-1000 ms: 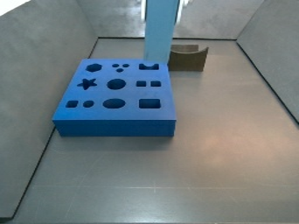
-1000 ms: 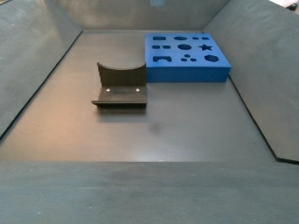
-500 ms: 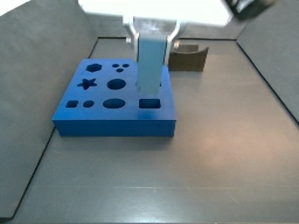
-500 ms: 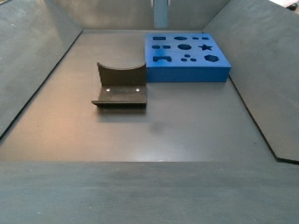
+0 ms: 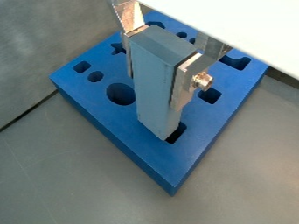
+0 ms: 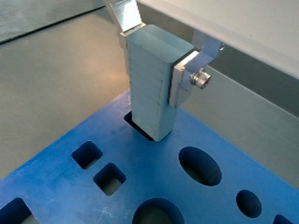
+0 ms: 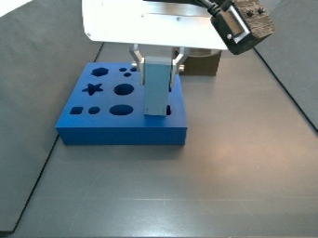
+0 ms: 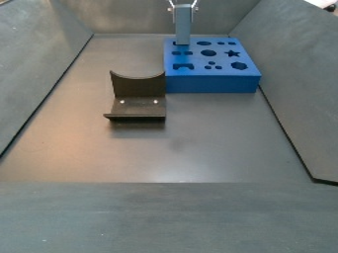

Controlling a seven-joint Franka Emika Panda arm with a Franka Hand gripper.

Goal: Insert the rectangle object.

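I see a dull grey metal floor point(image 8: 185, 148) boxed in by slanted grey walls point(image 8: 40, 89), lit evenly, with soft reflections on the plate. Most of that floor lies bare in both side views: a wide stretch in front of the blue board point(image 7: 122, 104), and open ground to its side toward the far wall.

The blue board sits flat near a back corner, close to the wall but not touching it as far as I can tell. Its top carries shaped holes: a star, circles, squares and a rectangular slot at the board's front edge. Right beside it on the floor stands the fixture point(image 8: 134, 97), a dark L-shaped bracket on its base plate; in a side view only a sliver of it point(image 7: 205, 63) shows behind the arm.

The rectangle object point(image 5: 156, 83) is a tall, slim, pale blue-grey block with plain smooth faces and crisp edges. It stands upright with its lower end at the top of, but not yet inside, the rectangular slot point(image 6: 138, 131) of the board; a thin dark gap shows along one side of the slot in both wrist views.

The gripper point(image 5: 163, 44) is above the board, its silver fingers point(image 5: 124, 15) clamped on the block's upper end from opposite sides.
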